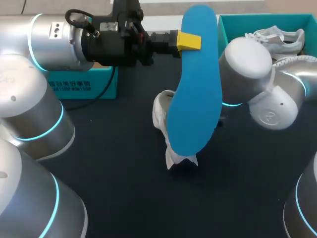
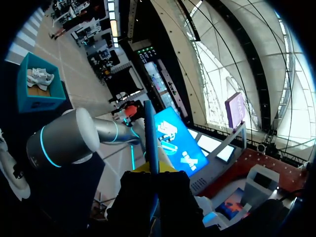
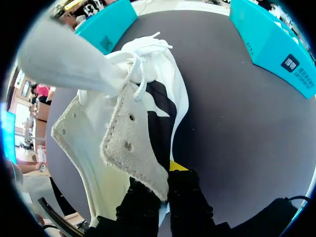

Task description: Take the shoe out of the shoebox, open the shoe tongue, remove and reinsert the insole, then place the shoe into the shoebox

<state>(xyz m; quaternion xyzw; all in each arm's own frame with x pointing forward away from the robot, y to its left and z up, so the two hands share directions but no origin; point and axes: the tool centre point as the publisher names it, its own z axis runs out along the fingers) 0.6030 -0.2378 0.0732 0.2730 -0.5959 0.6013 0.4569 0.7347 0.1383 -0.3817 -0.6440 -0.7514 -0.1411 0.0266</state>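
From above, the insole (image 1: pixel 195 84) hides most of the shoe (image 1: pixel 160 112) (a white edge shows) and the right gripper (image 3: pixel 165 180); shoebox (image 1: pixel 224 30) cut off.

The blue insole (image 1: pixel 195 84) is hanging upright in the air over the middle of the table, broader end down, with the left gripper (image 1: pixel 190 41) pinching it near its upper end. Just behind its lower half, the white shoe (image 1: pixel 161 111) is standing tilted on the table. Its tongue (image 3: pixel 133 143) is sticking out clear of the laces (image 3: pixel 143 64), with the right gripper (image 3: pixel 165 182) clamping its end. The teal shoebox (image 1: pixel 225 29) is sitting open at the far right, holding a second shoe (image 1: pixel 277 39).
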